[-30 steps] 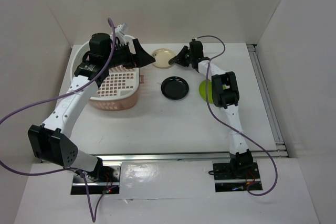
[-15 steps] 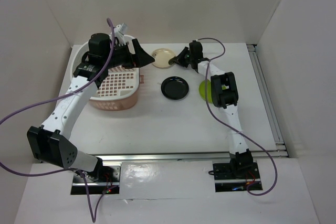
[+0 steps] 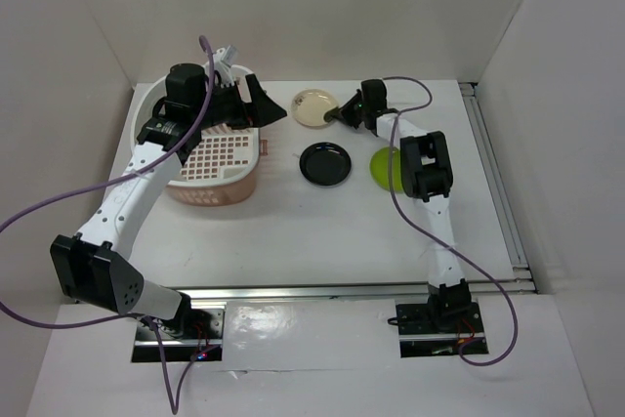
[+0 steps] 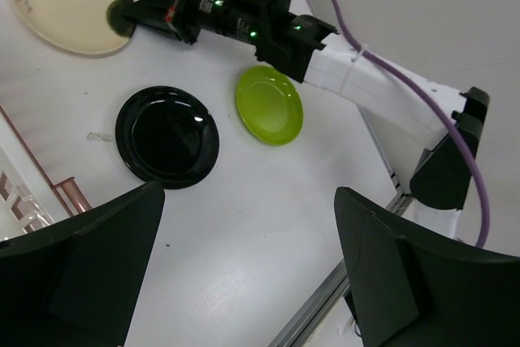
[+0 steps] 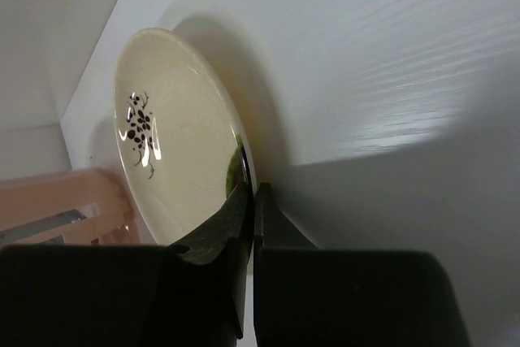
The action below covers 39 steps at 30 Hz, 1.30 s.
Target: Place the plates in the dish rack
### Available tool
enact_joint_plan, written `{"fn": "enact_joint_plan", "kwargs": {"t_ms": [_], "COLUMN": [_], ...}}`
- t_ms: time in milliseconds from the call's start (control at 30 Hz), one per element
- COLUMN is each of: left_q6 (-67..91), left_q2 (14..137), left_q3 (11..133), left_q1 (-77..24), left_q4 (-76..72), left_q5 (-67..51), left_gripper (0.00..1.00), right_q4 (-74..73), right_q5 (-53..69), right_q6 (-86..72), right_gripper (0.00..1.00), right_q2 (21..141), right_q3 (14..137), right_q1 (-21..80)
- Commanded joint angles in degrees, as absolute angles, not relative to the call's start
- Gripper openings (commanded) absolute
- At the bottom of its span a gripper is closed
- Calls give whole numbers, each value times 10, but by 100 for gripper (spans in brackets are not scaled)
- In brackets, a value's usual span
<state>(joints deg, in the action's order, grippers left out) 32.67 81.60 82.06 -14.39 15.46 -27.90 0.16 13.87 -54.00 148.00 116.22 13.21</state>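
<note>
A white table (image 3: pixel 322 231) stood boxed in by a plain white back wall (image 3: pixel 322 7), left wall (image 3: pixel 49 95) and right wall (image 3: pixel 571 95). A side rail (image 3: pixel 498 183) and a near rail (image 3: pixel 322 290) edged it. Light was even, shadows soft.

White arms (image 3: pixel 441 231) carry black joints, black fingers (image 4: pixel 390 282) and purple cables (image 4: pixel 332 7).

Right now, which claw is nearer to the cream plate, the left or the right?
Right. The right claw is pinched on the rim of the cream plate. The left claw is open by the edge of the dish rack, apart from the plate.
</note>
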Motion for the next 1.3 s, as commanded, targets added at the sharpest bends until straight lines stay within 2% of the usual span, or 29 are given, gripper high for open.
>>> {"fn": "enact_joint_plan", "kwargs": {"t_ms": [0,267,400,567,767,1000,1267], "left_q6": [305,305,305,300,310,327,327], "left_q2": [812,843,853,884,919,946,958], "left_q3": [838,873,879,914,945,951,940], "left_q1": [-142,-142,-142,-142,-142,-142,-142], "left_q4": [149,156,156,156,156,137,127], "left_q5": [-270,-270,-270,-282,-309,-336,-352], "left_gripper": [99,99,99,99,99,99,98], "right_q4": [-11,4,-17,-32,-105,-105,-41], "right_q5": [109,104,179,355,427,453,470], "right_q6": [-548,-462,-419,-296,-215,-221,-275], "right_gripper": [0,0,0,0,0,0,0], "right_q2": [1397,1200,1119,1036,999,973,962], "right_q3": [1150,1050,1007,968,937,901,885], "right_q1": [99,53,33,33,62,82,108]}}
